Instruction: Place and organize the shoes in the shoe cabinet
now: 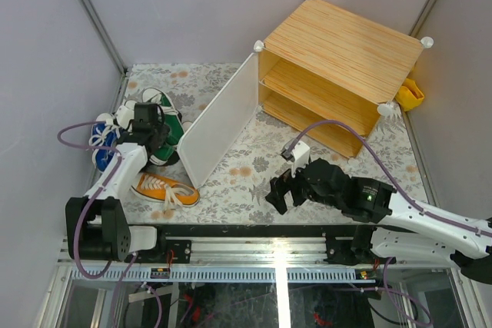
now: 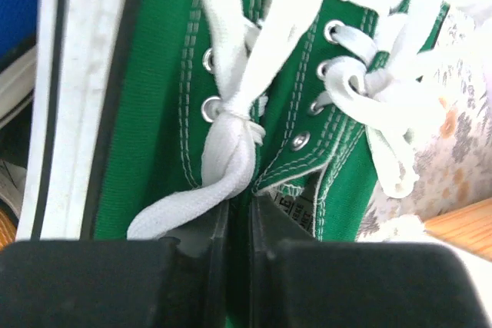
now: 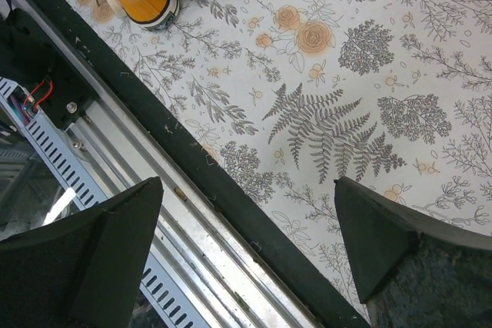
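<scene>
Soft, even light is falling from overhead onto the bench (image 1: pixel 254 182), leaving only faint shadows and flaring into white glare on the metal rail (image 1: pixel 280 245). In the left wrist view, the left fingers (image 2: pixel 92 282) are blurring into a dark mass, and the white laces (image 2: pixel 400 5) of the green shoe (image 2: pixel 154 136) are probably blowing out. The right wrist view is rendering the floral print crisply, while the right fingers (image 3: pixel 84 251) are showing soft and underexposed.

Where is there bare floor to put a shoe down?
Bare flowery mat lies between the open door, the cabinet front and the right gripper. Left of the door is crowded: green shoes, blue shoes and an orange shoe huddle together.
</scene>
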`<move>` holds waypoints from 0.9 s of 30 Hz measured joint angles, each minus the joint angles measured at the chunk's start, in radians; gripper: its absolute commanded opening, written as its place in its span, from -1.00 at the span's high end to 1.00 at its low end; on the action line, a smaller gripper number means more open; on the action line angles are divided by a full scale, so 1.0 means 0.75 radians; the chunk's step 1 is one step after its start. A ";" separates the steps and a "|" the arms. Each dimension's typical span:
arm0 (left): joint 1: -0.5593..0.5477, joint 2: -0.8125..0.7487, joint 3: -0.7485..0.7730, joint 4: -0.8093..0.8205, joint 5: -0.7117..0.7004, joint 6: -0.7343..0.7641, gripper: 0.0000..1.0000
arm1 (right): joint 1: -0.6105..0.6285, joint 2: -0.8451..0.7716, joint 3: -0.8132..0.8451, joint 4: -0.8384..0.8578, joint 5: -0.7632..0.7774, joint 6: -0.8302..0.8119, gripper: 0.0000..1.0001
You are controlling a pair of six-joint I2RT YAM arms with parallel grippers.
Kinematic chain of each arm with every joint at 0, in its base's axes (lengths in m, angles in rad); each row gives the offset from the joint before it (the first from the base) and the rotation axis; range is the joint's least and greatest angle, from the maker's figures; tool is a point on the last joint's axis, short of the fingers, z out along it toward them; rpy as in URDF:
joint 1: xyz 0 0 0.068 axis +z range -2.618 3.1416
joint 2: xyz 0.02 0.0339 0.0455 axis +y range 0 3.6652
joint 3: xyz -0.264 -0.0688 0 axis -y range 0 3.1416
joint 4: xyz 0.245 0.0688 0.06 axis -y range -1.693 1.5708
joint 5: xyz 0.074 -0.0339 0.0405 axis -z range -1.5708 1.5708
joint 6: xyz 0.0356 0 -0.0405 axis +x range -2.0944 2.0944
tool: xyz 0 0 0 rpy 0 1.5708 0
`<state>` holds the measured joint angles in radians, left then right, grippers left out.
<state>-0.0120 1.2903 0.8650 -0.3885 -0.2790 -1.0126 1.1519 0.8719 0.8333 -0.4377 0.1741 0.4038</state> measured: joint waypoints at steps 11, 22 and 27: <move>0.004 -0.163 0.045 -0.167 -0.015 0.164 1.00 | 0.000 -0.041 0.066 -0.148 0.101 0.010 -0.99; 0.009 -0.394 0.613 -0.462 -0.092 0.381 1.00 | 0.000 -0.262 0.317 -0.312 0.305 0.005 -0.99; 0.009 -0.342 0.867 -0.504 0.048 0.448 1.00 | 0.000 -0.332 0.369 -0.365 0.376 0.005 -0.99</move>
<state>-0.0055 1.0336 1.5150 -0.7666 -0.2432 -0.6769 1.1519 0.6231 1.1103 -0.7113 0.4564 0.4076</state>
